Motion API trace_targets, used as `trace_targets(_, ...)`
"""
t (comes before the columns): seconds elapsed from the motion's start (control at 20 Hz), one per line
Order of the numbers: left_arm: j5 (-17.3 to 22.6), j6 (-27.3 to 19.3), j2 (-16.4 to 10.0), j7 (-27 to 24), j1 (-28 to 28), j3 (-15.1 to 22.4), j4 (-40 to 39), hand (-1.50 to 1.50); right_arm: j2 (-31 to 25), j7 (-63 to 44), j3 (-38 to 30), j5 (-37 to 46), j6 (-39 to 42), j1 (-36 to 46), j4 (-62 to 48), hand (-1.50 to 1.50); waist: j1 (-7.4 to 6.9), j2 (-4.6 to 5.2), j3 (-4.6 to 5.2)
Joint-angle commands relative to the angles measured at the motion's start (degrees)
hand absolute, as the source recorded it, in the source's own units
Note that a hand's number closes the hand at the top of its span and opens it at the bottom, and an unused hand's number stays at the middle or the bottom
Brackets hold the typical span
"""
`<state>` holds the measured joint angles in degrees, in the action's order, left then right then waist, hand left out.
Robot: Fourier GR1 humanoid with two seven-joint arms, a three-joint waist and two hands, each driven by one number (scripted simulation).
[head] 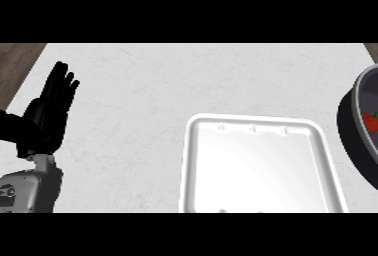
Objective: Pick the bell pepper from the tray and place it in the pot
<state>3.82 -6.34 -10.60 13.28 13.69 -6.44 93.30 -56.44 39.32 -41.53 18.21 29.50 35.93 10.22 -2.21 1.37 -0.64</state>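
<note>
On the pale speckled table (148, 85) the white tray (258, 170) holds no pepper, the red bell pepper (370, 121) lying in the pot (347, 125) at the right edge (only 1 hand shows), well apart from the resting left hand (50, 107), fingers straight and released.

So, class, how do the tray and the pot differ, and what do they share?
The tray is white and rectangular; the pot is dark and round. The tray shows nothing inside; the pot holds the red bell pepper. Both rest on the pale counter.
</note>
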Motion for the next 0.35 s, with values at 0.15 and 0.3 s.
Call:
trace_targets(0.15,0.0,-0.1,-0.3,0.8,1.1,-0.4,-0.7,0.0,-2.4,5.4,0.0,-0.9,9.2,-2.4,0.6,-1.5,0.35,-0.06,-0.05)
trace_targets(0.3,0.8,1.0,0.0,-0.5,0.1,-0.1,-0.8,0.0,-2.6,4.9,0.2,-1.1,9.2,-2.8,0.9,-1.5,0.01,0.12,-0.09)
